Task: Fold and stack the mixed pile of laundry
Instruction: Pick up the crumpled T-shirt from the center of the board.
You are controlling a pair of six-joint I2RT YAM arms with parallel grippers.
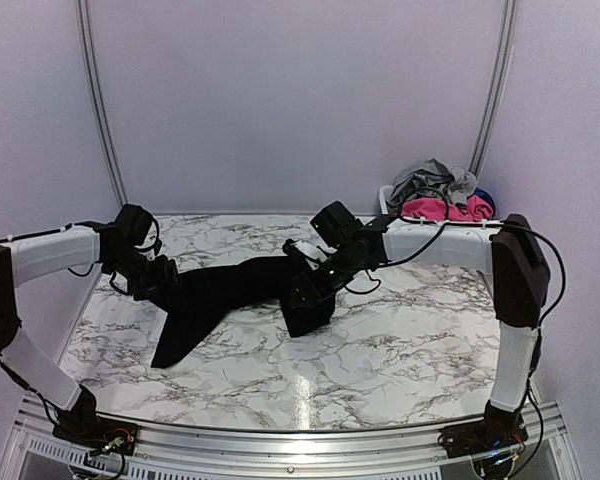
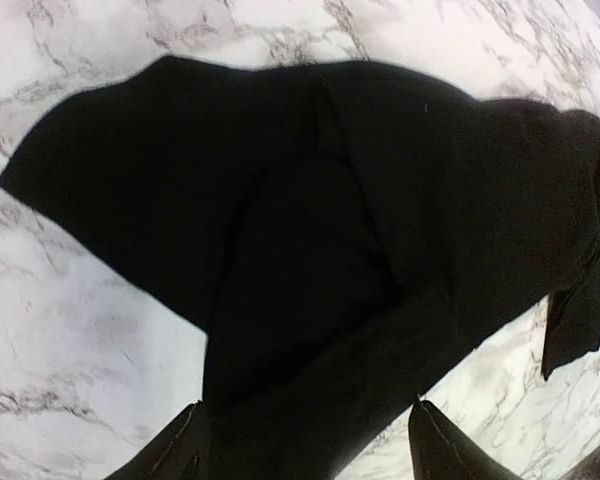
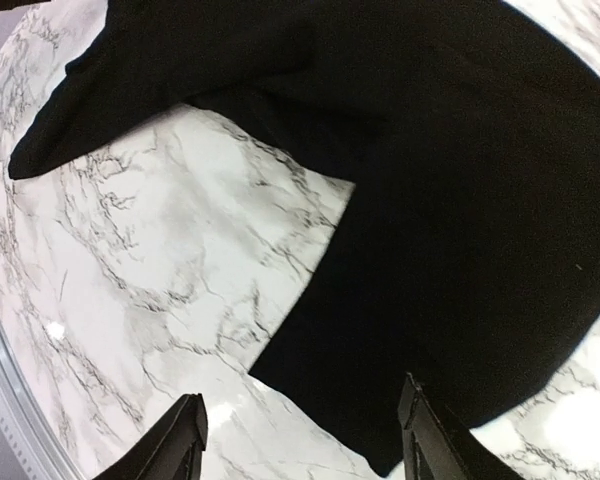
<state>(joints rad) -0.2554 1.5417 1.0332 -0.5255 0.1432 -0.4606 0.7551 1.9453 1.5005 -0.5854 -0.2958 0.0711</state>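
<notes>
We judge spreading step: black cloth (image 1: pixel 220 295) rumpled on table (image 1: pixel 400 350). Left gripper (image 2: pixel 308 405), right gripper (image 3: pixel 302 390) agape, holding nothing. Next we pinch edge, fold.

Matt black cloth (image 1: pixel 220 295) lies on a glossy marble-patterned table (image 1: pixel 400 350).

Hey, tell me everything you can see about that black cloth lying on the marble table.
The black cloth is soft, matte, plain fabric, lying partly folded over itself across the middle of the marble table. One long tapered end trails toward the near left; a blunter end lies to the right. The left claw and right claw are at its two ends, jaws apart; whether either touches it is unclear.
</notes>
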